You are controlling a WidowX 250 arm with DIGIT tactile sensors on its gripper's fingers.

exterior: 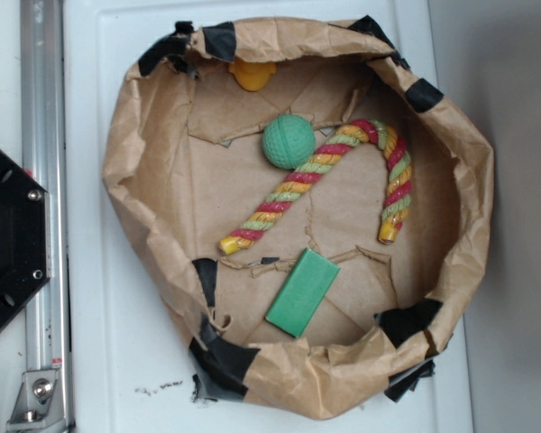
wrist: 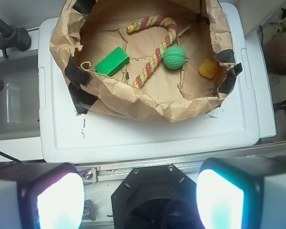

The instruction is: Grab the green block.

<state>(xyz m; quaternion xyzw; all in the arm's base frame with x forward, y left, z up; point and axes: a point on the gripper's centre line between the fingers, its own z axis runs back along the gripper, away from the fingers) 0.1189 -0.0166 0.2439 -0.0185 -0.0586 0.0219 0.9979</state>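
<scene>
A brown paper bag point(exterior: 126, 162) is rolled down into a bowl on the white surface point(exterior: 117, 361), so the toys inside cannot slide away. The green block point(exterior: 302, 291) lies flat on the paper floor near the wall, just beside one end of the striped rope point(exterior: 334, 180). The green ball point(exterior: 288, 141) touches the rope, and a small yellow toy point(exterior: 252, 74) sits apart. The claw point(wrist: 140, 200) is spread wide and holds nothing. It is outside the bowl, well apart from the block, which lies ahead and a little left.
</scene>
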